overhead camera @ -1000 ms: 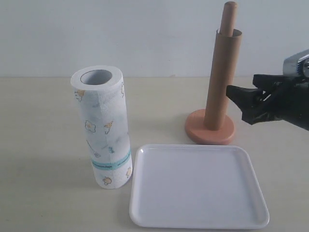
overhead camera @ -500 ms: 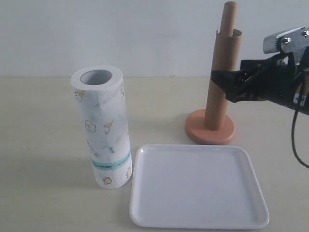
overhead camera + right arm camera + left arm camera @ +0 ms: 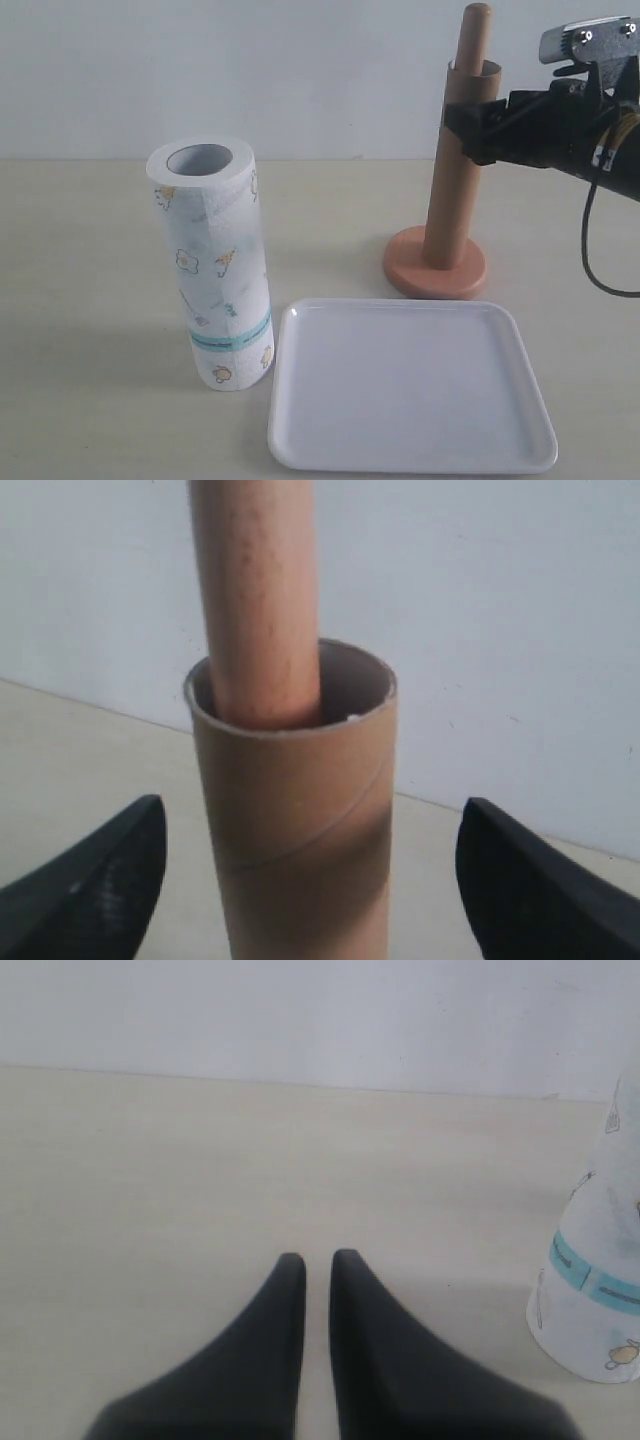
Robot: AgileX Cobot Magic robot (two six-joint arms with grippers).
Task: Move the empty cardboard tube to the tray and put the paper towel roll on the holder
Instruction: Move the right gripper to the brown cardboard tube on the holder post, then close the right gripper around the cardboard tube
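Note:
The empty cardboard tube stands upright, slipped over the pole of the wooden holder; the pole's round tip sticks out above it. My right gripper is level with the tube's upper part. In the right wrist view the tube sits between the open right gripper, its fingers well apart from the cardboard on both sides. The paper towel roll stands upright at the left. The white tray lies at the front. My left gripper is shut and empty, low over the table, with the roll off to one side.
The tray's left edge lies close to the roll's foot. The holder's disc base sits just behind the tray's far edge. A pale wall closes off the back of the beige table.
My right gripper has risen and moved left, from beside the tube's lower half to around its upper part. The roll, tray and holder have not moved.

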